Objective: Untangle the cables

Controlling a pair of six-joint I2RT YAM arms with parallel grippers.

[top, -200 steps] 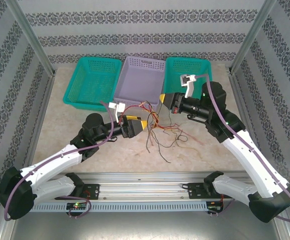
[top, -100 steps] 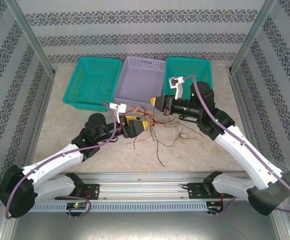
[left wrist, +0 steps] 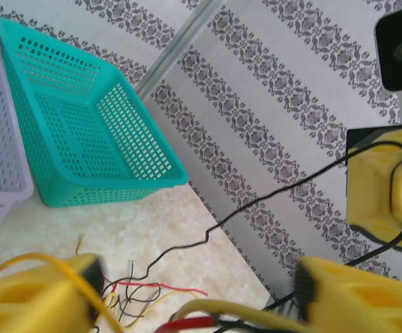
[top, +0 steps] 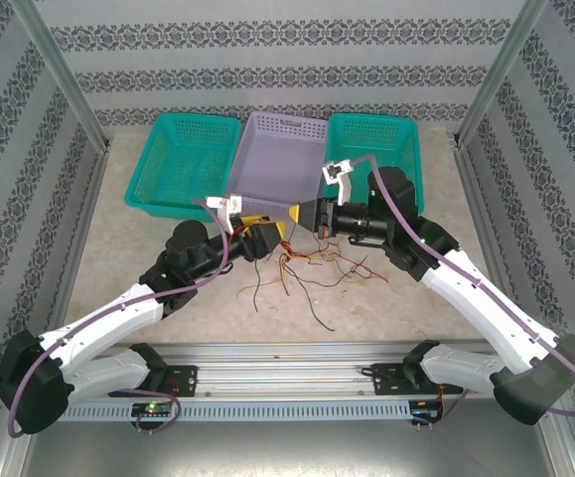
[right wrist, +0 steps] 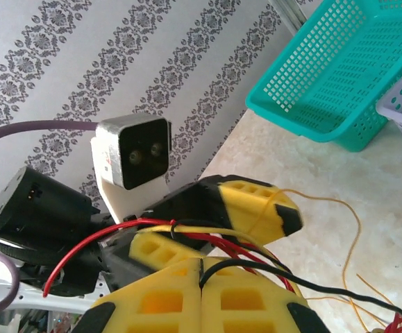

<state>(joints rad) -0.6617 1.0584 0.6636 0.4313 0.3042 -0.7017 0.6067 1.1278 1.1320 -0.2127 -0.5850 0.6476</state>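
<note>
**Cables knotted, both grippers nose to nose**

From above: the cables [top: 312,266] hang in a loose red, yellow and dark snarl over the table just in front of the purple basket [top: 277,149]. Strands cross every way and none lies apart, so by my reading the sorting has barely begun. The left gripper [top: 267,231] reaches in from the near left and the right gripper [top: 299,211] from the near right. Both arms are stretched high and forward, their tips almost meeting at the basket's front edge.

Over to the left wrist: the left gripper [left wrist: 197,291] has its fingers well apart, released. Red and yellowish strands of the cables [left wrist: 187,323] are draped across the gap. A black strand wanders up to the right gripper [left wrist: 388,201].

Right wrist: the right gripper [right wrist: 202,274] has its fingers pressed together, clenched on a black strand. Red ones from the cables [right wrist: 187,231] lead straight across to the left gripper [right wrist: 207,222] opposite. Judging by this, every strand has yet to be drawn free.
</note>
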